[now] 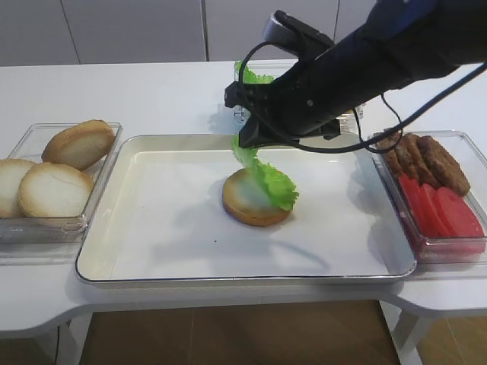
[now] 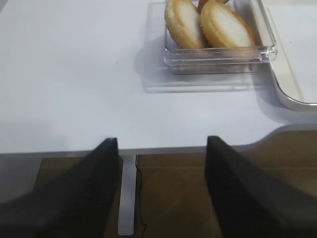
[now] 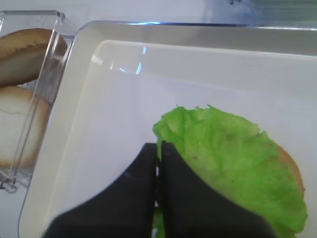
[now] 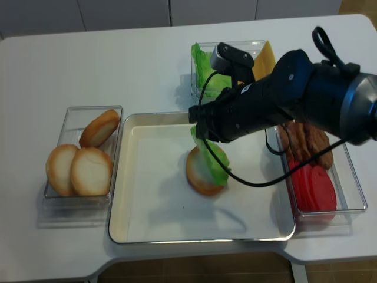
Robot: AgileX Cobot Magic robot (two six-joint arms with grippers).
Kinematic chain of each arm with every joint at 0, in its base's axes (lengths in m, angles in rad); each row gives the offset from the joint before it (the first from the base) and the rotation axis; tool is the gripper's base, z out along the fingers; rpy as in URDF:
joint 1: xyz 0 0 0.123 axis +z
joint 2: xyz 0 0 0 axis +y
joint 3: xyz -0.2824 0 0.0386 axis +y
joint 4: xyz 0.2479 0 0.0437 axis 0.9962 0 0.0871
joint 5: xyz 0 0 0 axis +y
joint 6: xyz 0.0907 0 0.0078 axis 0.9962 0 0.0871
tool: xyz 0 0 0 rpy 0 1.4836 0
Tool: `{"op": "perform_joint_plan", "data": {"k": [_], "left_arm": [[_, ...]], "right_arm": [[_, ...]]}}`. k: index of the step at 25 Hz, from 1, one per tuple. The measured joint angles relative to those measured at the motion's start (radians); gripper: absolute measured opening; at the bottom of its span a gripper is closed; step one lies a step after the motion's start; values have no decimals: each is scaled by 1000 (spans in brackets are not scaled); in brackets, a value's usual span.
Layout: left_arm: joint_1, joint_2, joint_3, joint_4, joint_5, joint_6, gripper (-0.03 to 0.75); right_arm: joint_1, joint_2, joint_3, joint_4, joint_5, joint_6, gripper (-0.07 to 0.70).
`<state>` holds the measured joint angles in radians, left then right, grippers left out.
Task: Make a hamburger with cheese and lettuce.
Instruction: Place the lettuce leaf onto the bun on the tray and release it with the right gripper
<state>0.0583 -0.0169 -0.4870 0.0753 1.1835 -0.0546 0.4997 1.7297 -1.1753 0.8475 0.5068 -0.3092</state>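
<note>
White tray (image 1: 152,251) mid-table, w/ bun half (image 1: 247,204) near its centre. Right gripper (image 3: 158,166) has its fingers pinched together on edge of lettuce (image 1: 268,179); leaf hangs, lower end draped on bun, offset to one side. To do well: shift leaf over bun centre, lower till flat, then let go. Left gripper (image 2: 161,148) parked off table edge, fingers apart, holding nothing. Cheese (image 4: 265,59) in back bin, for later.
</note>
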Motion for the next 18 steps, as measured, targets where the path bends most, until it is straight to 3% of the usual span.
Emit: {"op": "perform_joint_plan", "data": {"k": [10, 18], "left_arm": [[0, 0, 0, 0, 0, 0, 416], [0, 0, 0, 0, 0, 0, 416]], "right_arm": [[0, 33, 0, 50, 26, -43, 45], [0, 33, 0, 55, 22, -48, 240]]}}
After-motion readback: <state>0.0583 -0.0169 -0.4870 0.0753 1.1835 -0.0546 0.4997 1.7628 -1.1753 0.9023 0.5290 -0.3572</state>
